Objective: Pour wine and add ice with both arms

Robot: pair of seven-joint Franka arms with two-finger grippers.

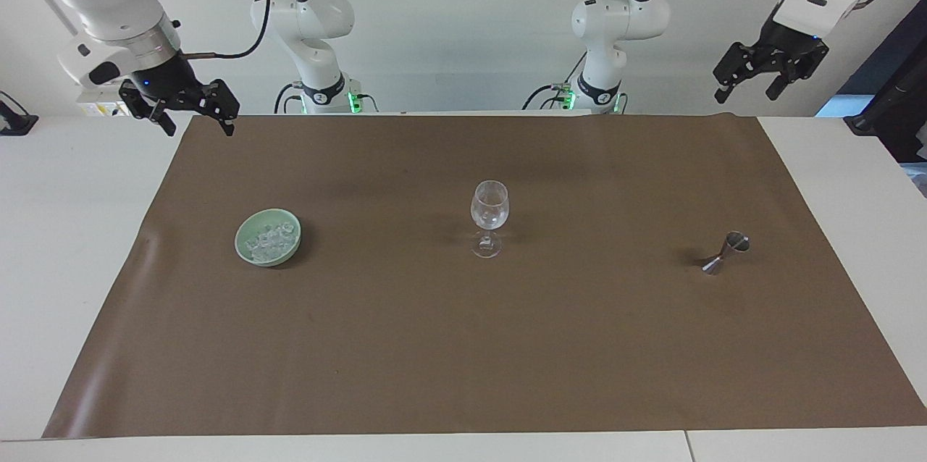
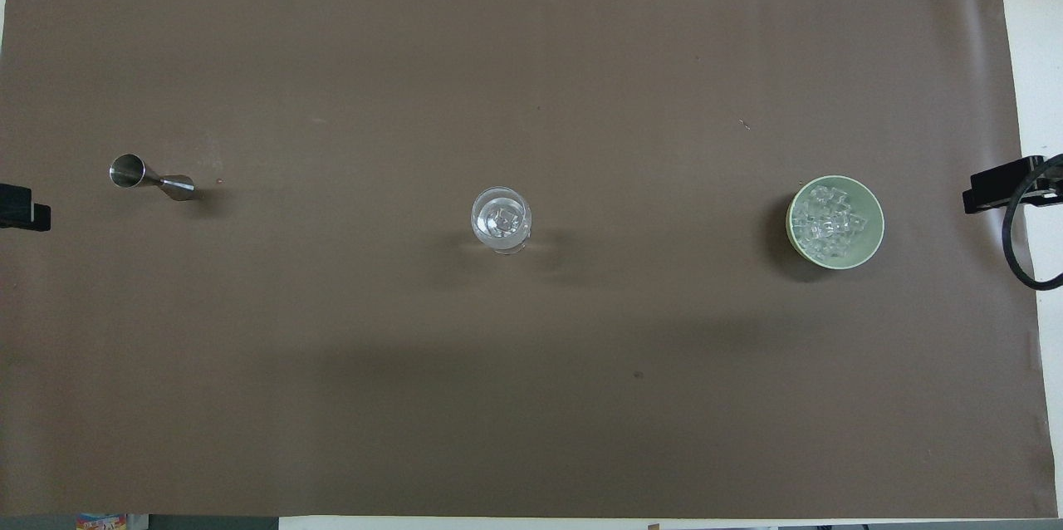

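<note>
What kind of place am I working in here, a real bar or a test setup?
Most likely a lab test bench, not a bar. Two white robot arms are mounted at a plain white table before a bare wall, and a brown paper sheet carries only a wine glass, a metal jigger and a green bowl of ice.
</note>
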